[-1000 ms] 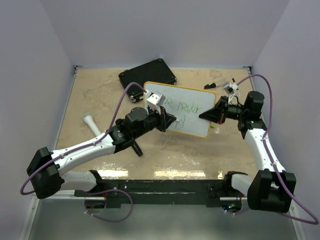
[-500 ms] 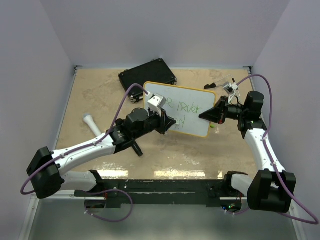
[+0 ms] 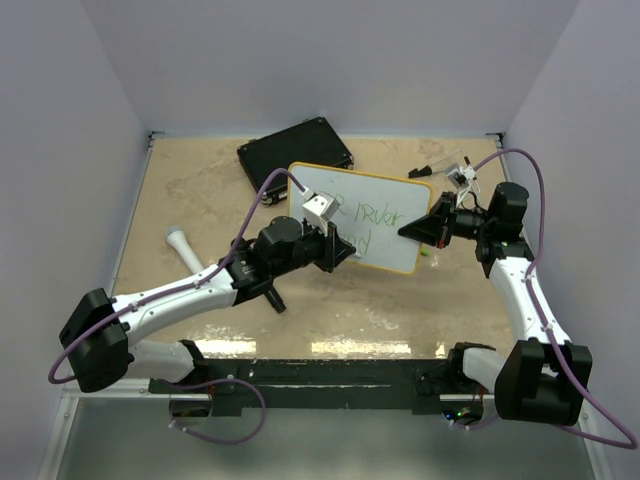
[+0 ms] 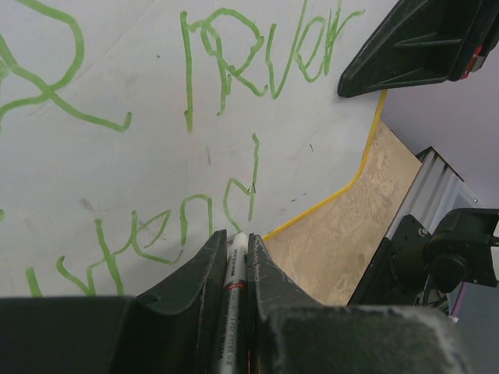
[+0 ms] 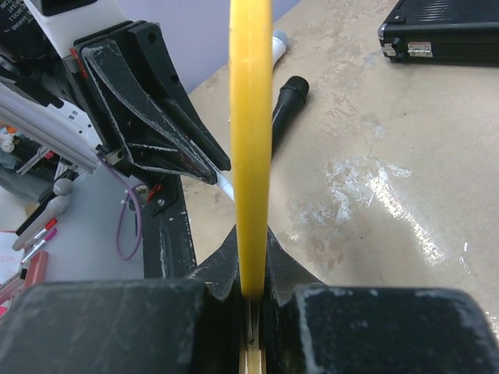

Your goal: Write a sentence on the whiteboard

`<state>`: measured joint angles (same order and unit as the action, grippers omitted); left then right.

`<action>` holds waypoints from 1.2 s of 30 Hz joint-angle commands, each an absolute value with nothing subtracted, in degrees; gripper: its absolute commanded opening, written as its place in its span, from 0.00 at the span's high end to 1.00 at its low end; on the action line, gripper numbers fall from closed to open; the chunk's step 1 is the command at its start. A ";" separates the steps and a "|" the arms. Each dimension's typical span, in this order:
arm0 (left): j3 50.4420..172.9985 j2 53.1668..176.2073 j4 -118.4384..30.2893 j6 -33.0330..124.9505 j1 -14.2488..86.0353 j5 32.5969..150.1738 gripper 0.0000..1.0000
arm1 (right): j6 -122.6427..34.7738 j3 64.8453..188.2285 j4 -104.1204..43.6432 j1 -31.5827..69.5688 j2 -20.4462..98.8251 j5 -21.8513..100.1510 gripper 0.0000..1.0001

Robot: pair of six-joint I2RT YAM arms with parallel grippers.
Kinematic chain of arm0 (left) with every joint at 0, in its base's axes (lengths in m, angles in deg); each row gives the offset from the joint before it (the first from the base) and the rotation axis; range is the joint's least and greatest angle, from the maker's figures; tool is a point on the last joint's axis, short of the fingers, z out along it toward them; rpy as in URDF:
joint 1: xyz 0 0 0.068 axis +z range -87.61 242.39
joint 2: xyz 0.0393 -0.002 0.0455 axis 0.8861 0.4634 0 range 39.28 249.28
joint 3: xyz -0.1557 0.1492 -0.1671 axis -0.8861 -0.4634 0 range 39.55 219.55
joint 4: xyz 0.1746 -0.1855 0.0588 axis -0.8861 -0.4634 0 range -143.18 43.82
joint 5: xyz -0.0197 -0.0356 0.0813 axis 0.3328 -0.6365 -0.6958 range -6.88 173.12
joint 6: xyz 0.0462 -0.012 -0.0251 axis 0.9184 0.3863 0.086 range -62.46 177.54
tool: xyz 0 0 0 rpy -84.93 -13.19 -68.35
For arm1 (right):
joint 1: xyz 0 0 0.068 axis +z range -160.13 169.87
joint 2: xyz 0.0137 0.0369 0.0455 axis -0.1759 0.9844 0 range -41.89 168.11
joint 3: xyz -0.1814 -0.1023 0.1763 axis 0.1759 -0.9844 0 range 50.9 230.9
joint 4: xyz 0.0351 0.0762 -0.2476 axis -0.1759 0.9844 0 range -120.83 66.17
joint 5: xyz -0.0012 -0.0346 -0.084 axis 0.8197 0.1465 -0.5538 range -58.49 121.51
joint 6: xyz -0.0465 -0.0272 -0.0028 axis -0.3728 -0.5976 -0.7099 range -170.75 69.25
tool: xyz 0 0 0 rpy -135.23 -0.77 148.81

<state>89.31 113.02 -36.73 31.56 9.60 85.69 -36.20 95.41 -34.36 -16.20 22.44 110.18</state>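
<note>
The whiteboard [image 3: 395,250], white with a yellow rim, is held tilted above the table. Green handwriting, the sentence [image 3: 375,213], runs across it in two lines. My left gripper [image 3: 343,252] is shut on a white marker [image 4: 234,273], its tip touching the board's face [image 4: 117,156] at the end of the lower green line [image 4: 234,70], near the yellow edge. My right gripper [image 3: 415,230] is shut on the board's right rim [image 5: 249,117], which shows edge-on between its jaws in the right wrist view, where the gripper [image 5: 251,261] clamps it.
A black case [image 3: 295,150] lies at the back behind the board. A white cylinder [image 3: 185,248] lies on the left. Small clutter [image 3: 445,168] sits back right. A small green piece [image 3: 427,252] lies under the right gripper. A black stick-shaped object [image 5: 287,101] lies under the left arm.
My left gripper has shifted a little lower, marker still on the board. The right arm and the board have not moved.
</note>
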 commanded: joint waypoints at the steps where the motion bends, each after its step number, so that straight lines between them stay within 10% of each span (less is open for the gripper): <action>1: 91.40 113.37 -33.96 31.43 10.01 84.36 1.00 | -34.67 95.81 -37.07 -16.02 20.25 114.57 1.00; 36: 92.81 114.43 -34.75 31.61 10.01 84.44 1.00 | -34.58 95.73 -37.16 -16.02 20.51 114.65 1.00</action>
